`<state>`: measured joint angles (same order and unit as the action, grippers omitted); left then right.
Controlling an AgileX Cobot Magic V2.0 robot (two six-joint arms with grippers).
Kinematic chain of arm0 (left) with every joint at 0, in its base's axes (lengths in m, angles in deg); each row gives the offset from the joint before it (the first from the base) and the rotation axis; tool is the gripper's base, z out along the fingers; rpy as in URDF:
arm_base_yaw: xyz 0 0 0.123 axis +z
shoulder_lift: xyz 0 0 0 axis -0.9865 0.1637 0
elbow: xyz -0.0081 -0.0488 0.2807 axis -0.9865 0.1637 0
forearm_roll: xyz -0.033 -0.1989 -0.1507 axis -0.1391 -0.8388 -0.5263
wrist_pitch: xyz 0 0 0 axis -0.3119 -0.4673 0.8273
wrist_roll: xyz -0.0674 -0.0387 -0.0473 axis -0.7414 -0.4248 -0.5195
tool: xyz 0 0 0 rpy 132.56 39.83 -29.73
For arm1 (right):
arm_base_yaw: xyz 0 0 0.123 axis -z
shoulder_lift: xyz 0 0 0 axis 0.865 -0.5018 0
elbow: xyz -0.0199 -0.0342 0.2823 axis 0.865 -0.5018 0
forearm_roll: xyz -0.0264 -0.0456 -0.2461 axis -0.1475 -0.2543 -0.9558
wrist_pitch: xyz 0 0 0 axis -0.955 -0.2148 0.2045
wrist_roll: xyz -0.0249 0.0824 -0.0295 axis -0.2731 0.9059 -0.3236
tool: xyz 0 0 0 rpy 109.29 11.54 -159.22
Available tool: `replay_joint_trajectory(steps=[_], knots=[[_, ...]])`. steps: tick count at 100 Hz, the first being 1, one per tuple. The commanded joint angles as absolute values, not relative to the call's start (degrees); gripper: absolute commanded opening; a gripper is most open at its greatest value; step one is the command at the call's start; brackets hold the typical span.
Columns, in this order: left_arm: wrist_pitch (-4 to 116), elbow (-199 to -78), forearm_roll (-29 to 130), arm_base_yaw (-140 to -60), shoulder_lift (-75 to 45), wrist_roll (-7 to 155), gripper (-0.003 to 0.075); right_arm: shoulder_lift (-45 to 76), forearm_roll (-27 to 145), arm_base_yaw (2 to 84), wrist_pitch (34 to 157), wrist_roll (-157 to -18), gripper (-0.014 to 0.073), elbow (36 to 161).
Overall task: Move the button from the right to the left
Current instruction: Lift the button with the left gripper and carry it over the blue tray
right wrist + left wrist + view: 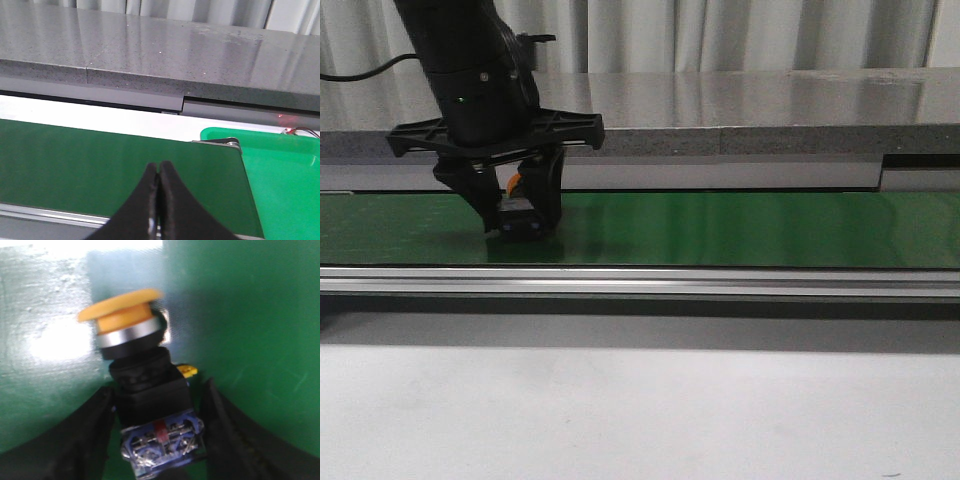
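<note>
We log one button [517, 205], sitting between the jaws of the left gripper [520, 222] at the left part of the green belt [720, 230]. In the left wrist view the black body [152, 400] is flanked by both fingers [85, 440], the yellow-orange cap [120, 307] pointing away from the jaws, out beyond the fingertips. The jaws look closed on the body, though blur keeps us from confirming contact on each side. We cannot tell whether its base touches the belt or hangs just above it.

The right gripper [159, 200] has its jaws pressed together with nothing between them; beyond its fingertips lie bare belt and a green tray [280, 170].

Progress, as we judge it: the button is still on the left side, so the transfer looks mostly still to do. Remaining: lift, carry off, set down, release, withdraw.

Count: buttons 1; grippers 2; belts 1; trays 1.
</note>
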<state>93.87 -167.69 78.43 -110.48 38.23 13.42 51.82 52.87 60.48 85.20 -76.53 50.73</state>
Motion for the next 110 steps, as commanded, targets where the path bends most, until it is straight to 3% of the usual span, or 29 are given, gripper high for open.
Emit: replay_joint_trajectory(steps=[1, 12, 43, 110], knots=[[93.10, -169.51, 78.52, -110.56, 35.21, 12.73, 0.0136, 51.64, 52.48, 60.43, 80.65, -76.51, -0.0067, 52.30], [94.81, -169.90, 79.30, -110.56, 34.98, 12.73, 0.0084, 51.64, 52.48, 60.43, 80.65, -76.51, -0.0067, 52.30], [97.39, -171.26, 81.98, -105.87, 26.61, 15.79, 0.0085, 51.64, 52.48, 60.43, 80.65, -76.51, -0.0067, 52.30], [103.71, -170.95, 72.21, -65.62, 22.60, 44.62, 0.0085, 51.64, 52.48, 60.43, 80.65, -76.51, -0.0067, 52.30]])
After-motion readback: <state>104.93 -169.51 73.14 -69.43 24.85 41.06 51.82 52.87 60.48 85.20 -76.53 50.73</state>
